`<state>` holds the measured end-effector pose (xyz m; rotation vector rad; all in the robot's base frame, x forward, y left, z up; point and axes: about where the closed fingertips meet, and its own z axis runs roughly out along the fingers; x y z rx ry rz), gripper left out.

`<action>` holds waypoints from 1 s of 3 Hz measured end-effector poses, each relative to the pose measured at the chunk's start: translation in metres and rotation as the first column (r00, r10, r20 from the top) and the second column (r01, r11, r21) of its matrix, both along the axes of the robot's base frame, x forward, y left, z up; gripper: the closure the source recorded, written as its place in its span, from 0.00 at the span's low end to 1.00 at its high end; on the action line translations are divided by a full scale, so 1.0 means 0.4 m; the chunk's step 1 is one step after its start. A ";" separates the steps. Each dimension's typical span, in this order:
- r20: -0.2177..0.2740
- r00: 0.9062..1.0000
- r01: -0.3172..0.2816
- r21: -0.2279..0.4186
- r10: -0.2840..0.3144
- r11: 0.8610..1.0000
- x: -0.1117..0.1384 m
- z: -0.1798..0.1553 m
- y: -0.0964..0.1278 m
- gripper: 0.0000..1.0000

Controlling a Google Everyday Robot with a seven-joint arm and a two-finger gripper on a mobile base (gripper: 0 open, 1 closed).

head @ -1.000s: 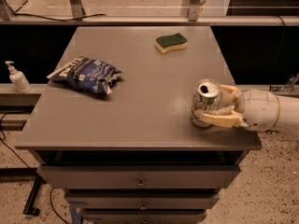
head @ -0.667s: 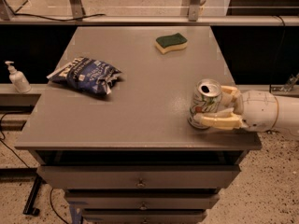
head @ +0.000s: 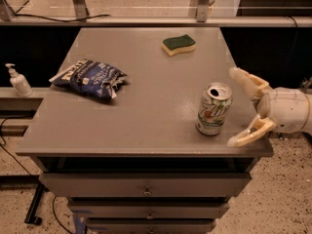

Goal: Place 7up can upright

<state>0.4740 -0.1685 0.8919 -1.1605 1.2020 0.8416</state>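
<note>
The 7up can [head: 214,109] is silver-white with green marks and a shiny open top. It stands upright on the grey table [head: 146,116] near the front right corner. My gripper [head: 236,106] is just to the right of the can, at the table's right edge. Its two cream fingers are spread wide, one [head: 246,79] behind the can's level and one [head: 247,134] in front. They do not touch the can.
A blue-and-white chip bag [head: 88,78] lies at the left of the table. A green-and-yellow sponge [head: 178,44] lies at the back right. A white pump bottle [head: 18,81] stands on a ledge left of the table. Drawers sit below the tabletop.
My gripper was shut around the can; now it has opened and drawn back to the right. The can stays standing upright on the table.
</note>
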 end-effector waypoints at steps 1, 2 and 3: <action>0.023 0.997 0.079 -0.017 -0.078 0.997 -0.019 0.047 -0.113 0.00; 0.047 0.980 0.193 -0.001 -0.193 0.981 -0.057 0.100 -0.236 0.00; 0.049 0.979 0.201 -0.001 -0.200 0.980 -0.062 0.102 -0.245 0.00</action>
